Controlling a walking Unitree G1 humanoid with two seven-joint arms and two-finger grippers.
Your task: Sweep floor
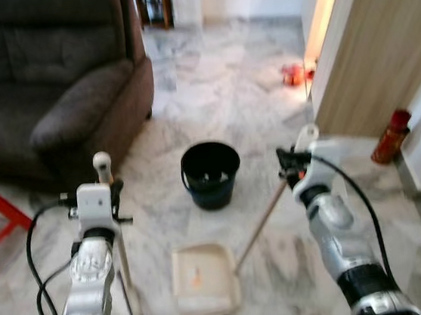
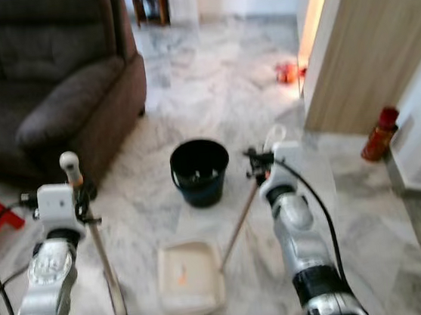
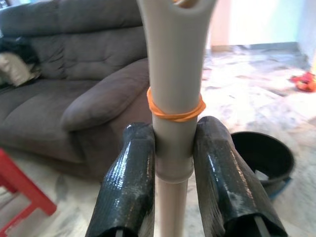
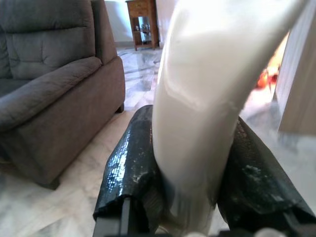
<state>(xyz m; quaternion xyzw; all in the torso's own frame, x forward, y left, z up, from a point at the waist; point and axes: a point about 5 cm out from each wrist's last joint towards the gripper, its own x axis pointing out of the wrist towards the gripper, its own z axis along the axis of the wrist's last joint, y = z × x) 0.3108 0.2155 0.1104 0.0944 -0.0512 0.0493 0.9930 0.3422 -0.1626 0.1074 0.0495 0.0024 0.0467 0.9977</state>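
Two tools are both at work, each clenched on a handle. Nearest the robot, the left tool (image 3: 173, 168) grips the pale broom handle (image 3: 174, 98) just below an orange rubber band (image 3: 176, 109), and the broom (image 1: 126, 281) stands almost upright with its dark head down on the marble floor (image 1: 283, 263) close to the robot's feet. The right tool (image 4: 197, 182) is clamped around the white grip of the dustpan handle (image 1: 262, 224), whose long stick slants down to the cream dustpan (image 1: 203, 280) lying flat on the floor between the two arms.

Inside the dustpan a small orange scrap (image 1: 197, 277) rests on the tray, so at least some sweeping looks done. Whether more litter lies on the floor around it I cannot tell, since the marble veining hides small bits.

Just beyond the dustpan stands a black bucket (image 1: 211, 174) with a few pale scraps at its bottom, which I judge to be the bin for the sweepings. Emptying the dustpan into it seems the step still left.

Farther off, a dark sofa (image 1: 51, 92) fills the left side, a red bottle (image 1: 389, 137) stands by the wooden cabinet (image 1: 373, 48), and something small and red (image 1: 293, 73) lies on the floor far back, apparently not yet reached.
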